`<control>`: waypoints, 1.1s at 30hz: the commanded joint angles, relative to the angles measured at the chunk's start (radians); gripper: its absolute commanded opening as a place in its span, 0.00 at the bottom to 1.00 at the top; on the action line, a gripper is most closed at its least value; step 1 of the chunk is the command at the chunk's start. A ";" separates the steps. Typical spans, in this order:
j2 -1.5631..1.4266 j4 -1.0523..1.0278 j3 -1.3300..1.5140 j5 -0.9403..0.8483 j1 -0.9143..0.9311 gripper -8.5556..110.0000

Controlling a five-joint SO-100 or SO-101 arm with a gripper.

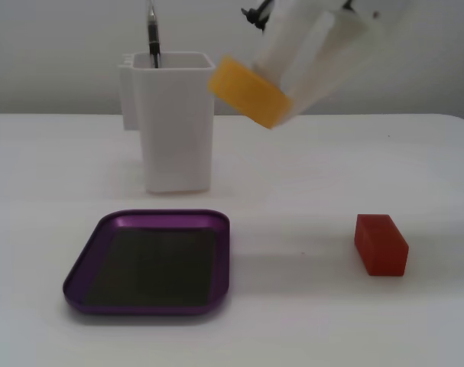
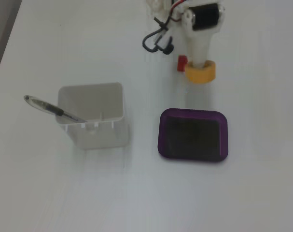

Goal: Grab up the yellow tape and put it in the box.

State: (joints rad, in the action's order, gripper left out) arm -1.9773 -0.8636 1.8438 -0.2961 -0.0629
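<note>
The yellow tape is a thick yellow-orange roll held tilted in the air by my white gripper, well above the table. In the other fixed view, from above, the tape hangs at the tip of the gripper, just beyond the far rim of the box. The box is a shallow purple tray with a dark bottom; it lies empty on the white table, below and to the left of the tape, and also shows from above. The gripper is shut on the tape.
A tall white plastic container with a pen in it stands behind the tray. A red rectangular block lies on the table to the right; from above it is partly hidden by the arm.
</note>
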 commanded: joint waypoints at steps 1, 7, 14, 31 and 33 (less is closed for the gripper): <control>0.034 0.069 -0.067 0.051 0.018 0.07; 0.273 0.069 -0.244 0.100 0.011 0.07; 0.526 0.069 -0.393 0.106 0.015 0.07; 0.672 0.069 -0.422 0.095 0.018 0.10; 0.663 0.067 -0.422 0.095 0.018 0.12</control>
State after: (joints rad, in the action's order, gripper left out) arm -1.2916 -0.7977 1.4634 -0.1979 -0.0414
